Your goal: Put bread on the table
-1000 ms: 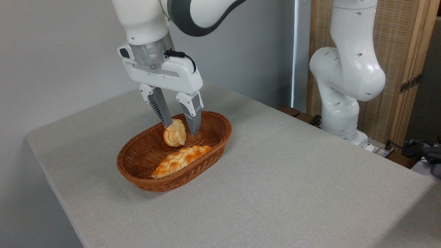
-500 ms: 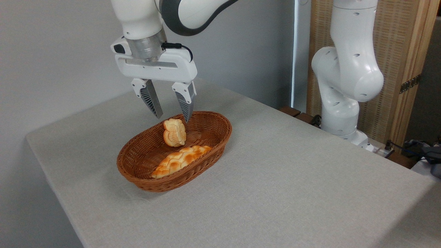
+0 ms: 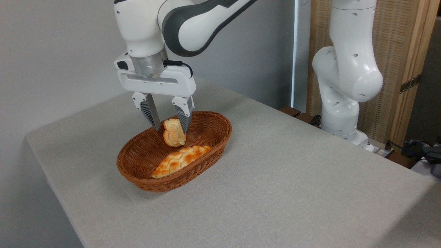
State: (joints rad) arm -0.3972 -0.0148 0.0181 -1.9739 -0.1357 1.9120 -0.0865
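The wicker basket (image 3: 144, 172) sits on the cloth-covered table (image 3: 293, 179). At its twelve o'clock end the small bun (image 3: 174, 132) stands on edge inside, tilted. The gripper (image 3: 170, 130) straddles the bun's top, its fingers spread a little wider than the bun. A braided loaf (image 3: 179, 160) lies toward four o'clock.

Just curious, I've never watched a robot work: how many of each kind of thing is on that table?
Small round bun: 1
Long braided loaf: 1
Wicker basket: 1
Total: 3, both breads inside the basket on the table.
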